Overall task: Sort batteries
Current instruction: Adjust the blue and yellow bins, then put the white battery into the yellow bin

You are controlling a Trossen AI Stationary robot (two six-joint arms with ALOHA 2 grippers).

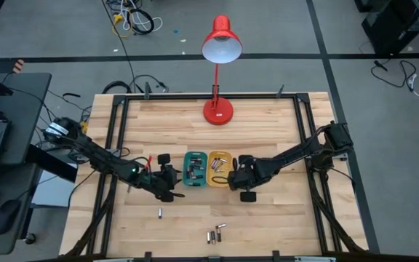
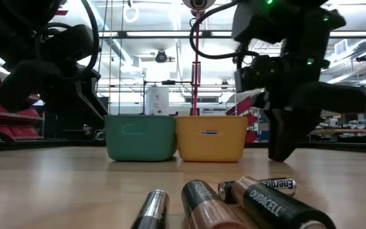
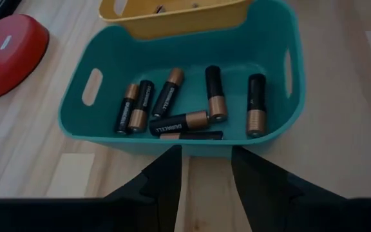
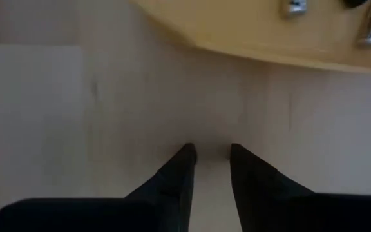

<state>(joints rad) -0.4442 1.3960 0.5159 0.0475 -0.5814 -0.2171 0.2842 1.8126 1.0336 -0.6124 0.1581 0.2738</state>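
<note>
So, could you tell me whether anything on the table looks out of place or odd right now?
Nothing looks damaged or spilled. A few loose batteries lie unsorted near the table's front edge, one apart; the teal tray and yellow tray sit neatly side by side.

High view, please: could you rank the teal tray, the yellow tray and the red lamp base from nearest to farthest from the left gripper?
From the left gripper:
1. Teal tray, right beside it, toward table centre.
2. Yellow tray, just past the teal one.
3. Red lamp base, near the table's far edge.
</note>
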